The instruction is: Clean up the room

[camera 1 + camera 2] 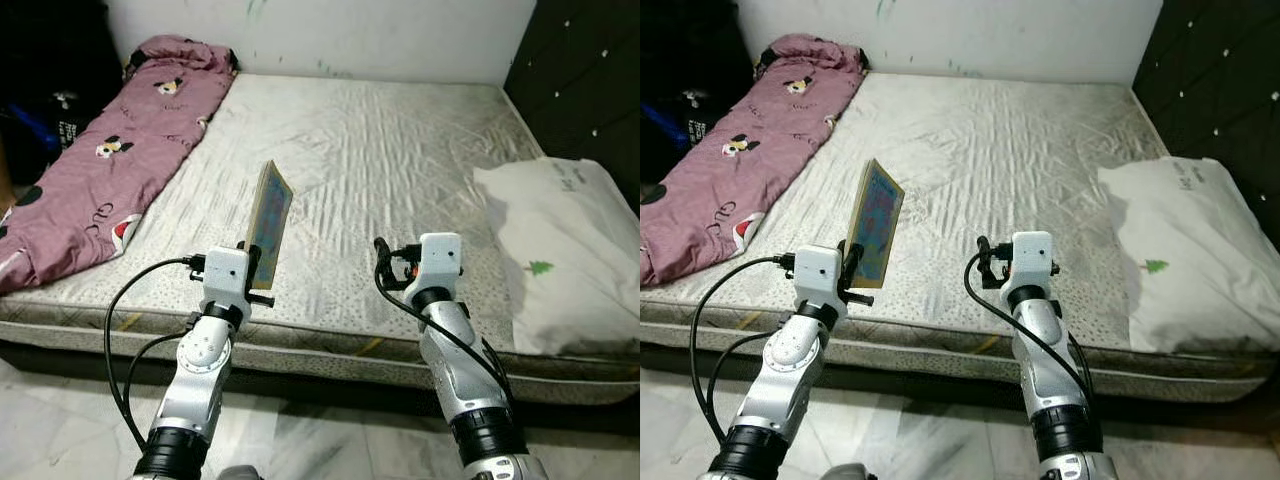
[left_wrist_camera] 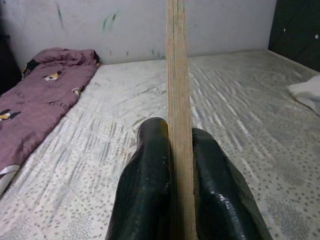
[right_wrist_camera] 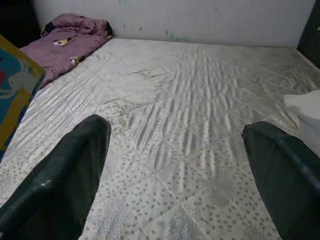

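A thin colourful picture book stands on edge above the near part of the bare mattress. My left gripper is shut on its lower end, and both black fingers press its sides. The book's page edge rises straight up in the left wrist view. My right gripper hovers open over the mattress to the right of the book, with nothing between its fingers. A corner of the book shows in the right wrist view.
A crumpled pink cartoon-print blanket lies along the mattress's left side. A white pillow rests at the right edge, beside a dark padded headboard. Dark bags sit at the far left. Marble floor lies below the bed's front edge.
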Controlling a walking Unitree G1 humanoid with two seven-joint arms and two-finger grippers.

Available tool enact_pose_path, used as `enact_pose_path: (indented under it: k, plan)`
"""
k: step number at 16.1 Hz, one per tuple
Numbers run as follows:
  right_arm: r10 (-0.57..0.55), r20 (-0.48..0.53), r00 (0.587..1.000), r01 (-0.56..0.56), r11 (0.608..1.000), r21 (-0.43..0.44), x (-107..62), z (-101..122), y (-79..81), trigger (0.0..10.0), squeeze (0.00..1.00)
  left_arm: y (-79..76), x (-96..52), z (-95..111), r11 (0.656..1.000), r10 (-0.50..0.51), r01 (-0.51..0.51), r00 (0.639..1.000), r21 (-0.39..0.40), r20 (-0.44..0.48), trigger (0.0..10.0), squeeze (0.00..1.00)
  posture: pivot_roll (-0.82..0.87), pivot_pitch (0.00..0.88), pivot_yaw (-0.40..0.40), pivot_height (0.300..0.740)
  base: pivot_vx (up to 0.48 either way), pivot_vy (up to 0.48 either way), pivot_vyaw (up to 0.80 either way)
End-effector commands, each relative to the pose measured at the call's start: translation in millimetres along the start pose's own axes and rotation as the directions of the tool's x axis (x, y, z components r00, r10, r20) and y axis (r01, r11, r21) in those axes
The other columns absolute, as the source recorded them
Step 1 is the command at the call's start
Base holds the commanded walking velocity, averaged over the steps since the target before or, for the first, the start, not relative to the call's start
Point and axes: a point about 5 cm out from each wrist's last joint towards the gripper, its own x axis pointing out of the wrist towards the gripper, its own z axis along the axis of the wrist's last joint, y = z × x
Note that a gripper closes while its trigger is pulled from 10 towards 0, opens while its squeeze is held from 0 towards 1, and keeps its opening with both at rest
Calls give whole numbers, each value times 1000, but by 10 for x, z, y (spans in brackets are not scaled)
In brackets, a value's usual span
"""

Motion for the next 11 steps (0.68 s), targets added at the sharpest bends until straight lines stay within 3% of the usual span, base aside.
enact_pose_path:
  k: [1, 9, 11]
  plan:
    - [10, 0, 1000, -10, 1000, -1, 21, 16, 16, 10000, 0, 36, 28, 115, 1000, 2, -3, 998, 3, 60, 10000, 0, 54, 0, 11, 740, 394, 0, 0]
    - [1, -1, 1000, -1, 1000, -10, 9, 6, 6, 10000, 0, 36, 21, 91, 1000, -1, 0, 999, 6, 48, 10000, 0, 51, 0, 14, 740, 381, 0, 0]
    - [-2, -1, 1000, 2, 1000, -5, 7, 2, -1, 10000, 0, 34, 26, 85, 1000, 18, -18, 999, 5, 48, 10000, 0, 51, 0, 14, 740, 0, 0, 0]
